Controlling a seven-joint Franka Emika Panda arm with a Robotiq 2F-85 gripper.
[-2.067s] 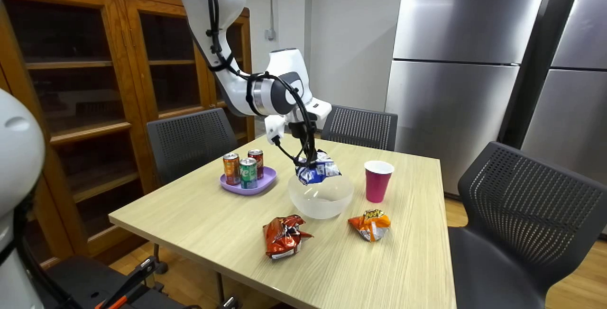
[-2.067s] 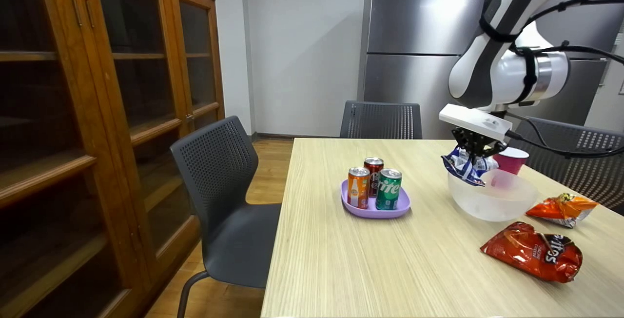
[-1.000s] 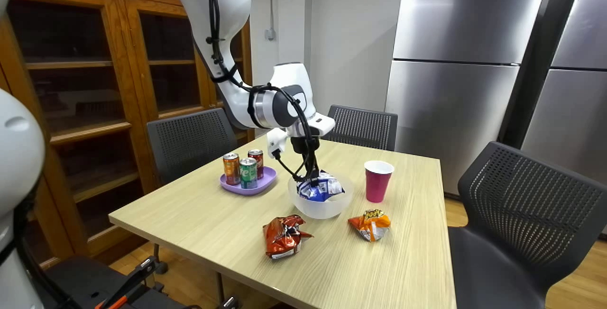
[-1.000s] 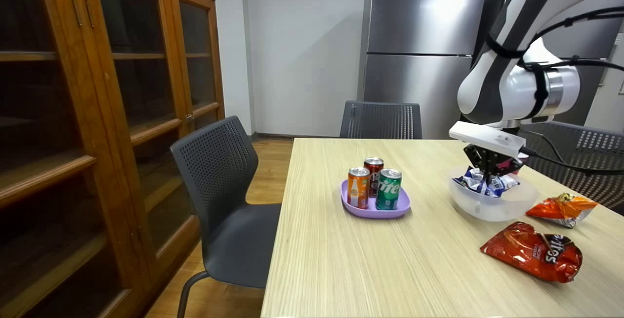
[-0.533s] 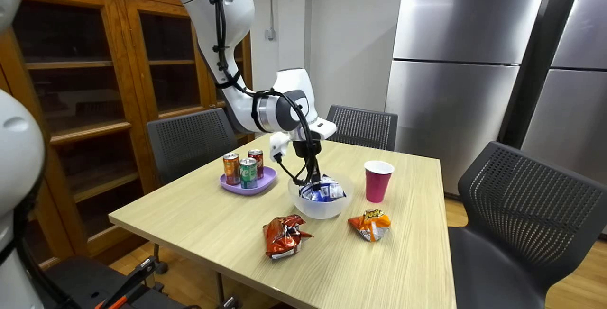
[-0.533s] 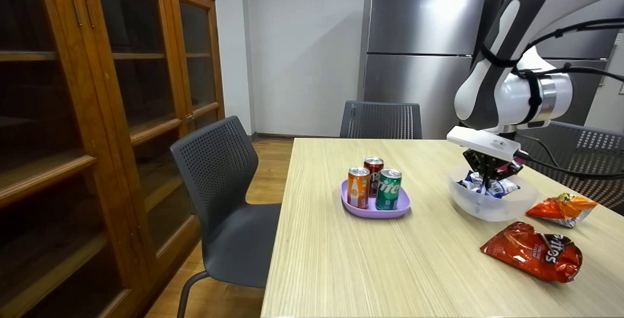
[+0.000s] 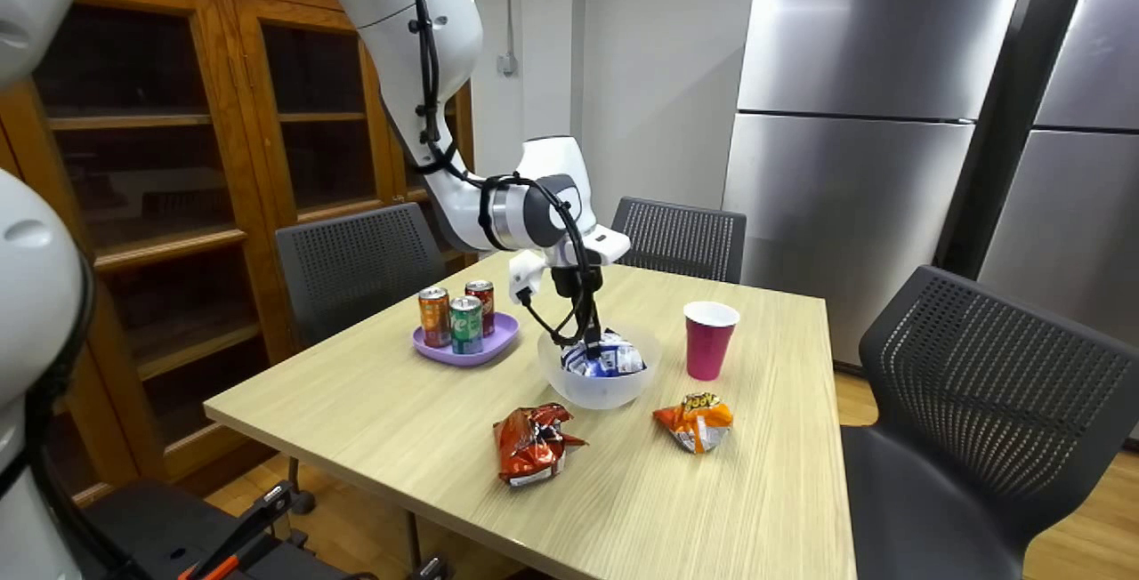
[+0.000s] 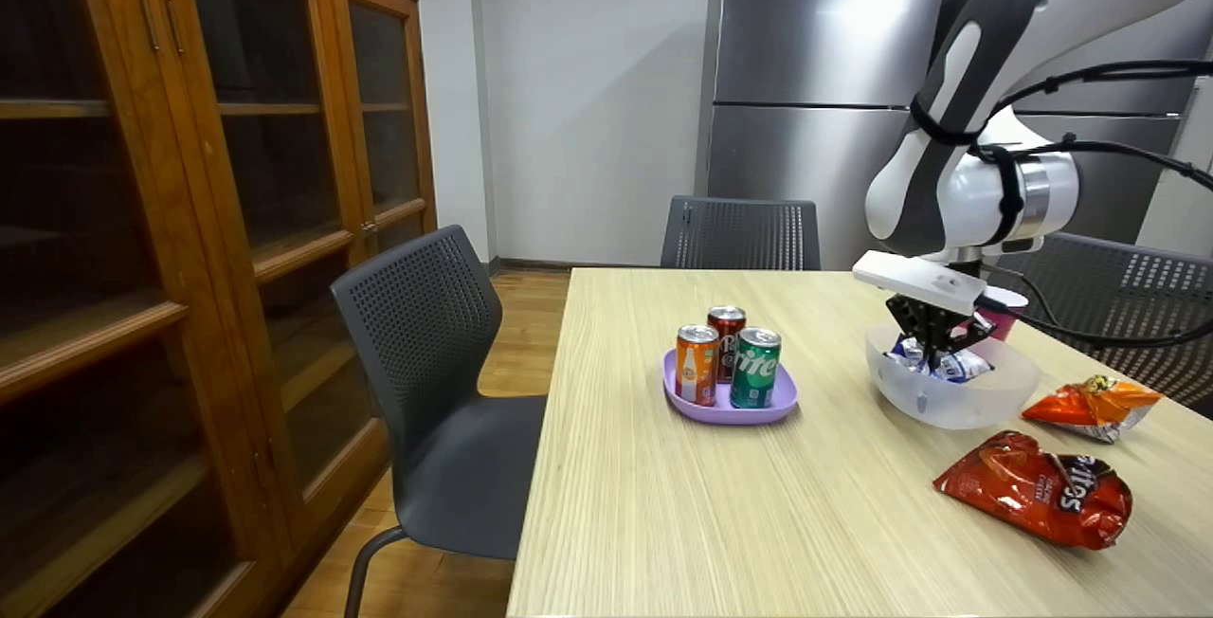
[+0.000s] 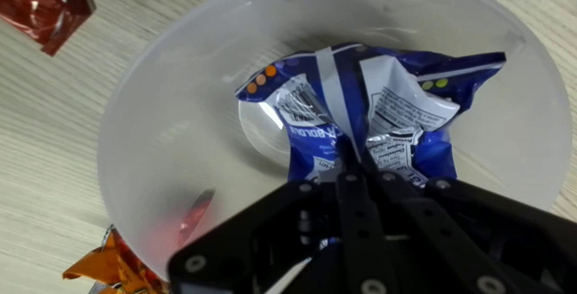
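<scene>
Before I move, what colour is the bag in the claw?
The bag is mostly blue with white panels, clearest in the wrist view.

The fingers (image 9: pixel 355 215) are slim and look matte black, though blur in the wrist view makes the finish hard to judge. Beside them, black linkages (image 9: pixel 270 208) carry round, greyish screw heads (image 9: pixel 194 264). Just above the fingers sits a white, slab-like housing (image 8: pixel 919 281). Farther above them, glossy white casings (image 7: pixel 396 51) with rounded contours are broken by dark grey bands (image 8: pixel 1000 11) and a silver ring (image 8: pixel 1036 196). Black cables (image 7: pixel 431 64) run along the casings, bound by black straps (image 8: pixel 1011 191).
</scene>
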